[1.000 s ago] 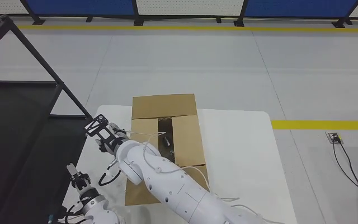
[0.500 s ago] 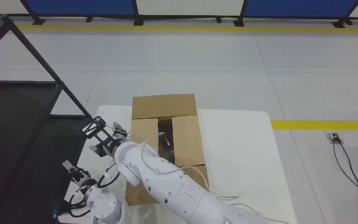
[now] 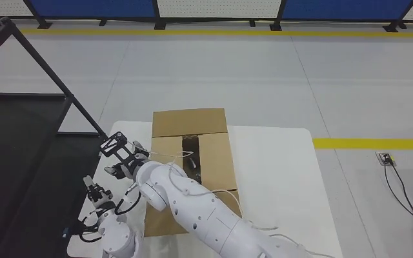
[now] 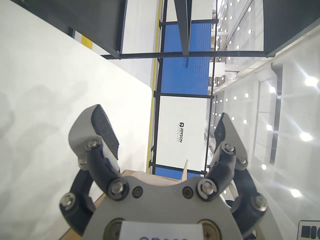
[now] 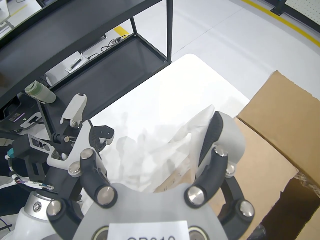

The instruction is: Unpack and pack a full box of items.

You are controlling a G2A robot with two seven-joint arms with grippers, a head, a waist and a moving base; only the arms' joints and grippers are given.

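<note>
The cardboard box (image 3: 193, 122) stands at the centre of the top view on the white bench (image 3: 277, 180). Its top flaps are parted over a dark slot. The right gripper (image 3: 117, 155), just left of the box, has its fingers spread wide and holds nothing. The left gripper (image 3: 94, 188), at lower left, is likewise spread and empty. Thin plastic film (image 5: 175, 146) drapes at the box's edge beside the right gripper.

Expect light, stiff flaps: grip a free edge. The film is probably soft and slippery: pinch a bunched fold.

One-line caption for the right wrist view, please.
Open right gripper over a clear plastic bag by the cardboard box on the white table.
</note>
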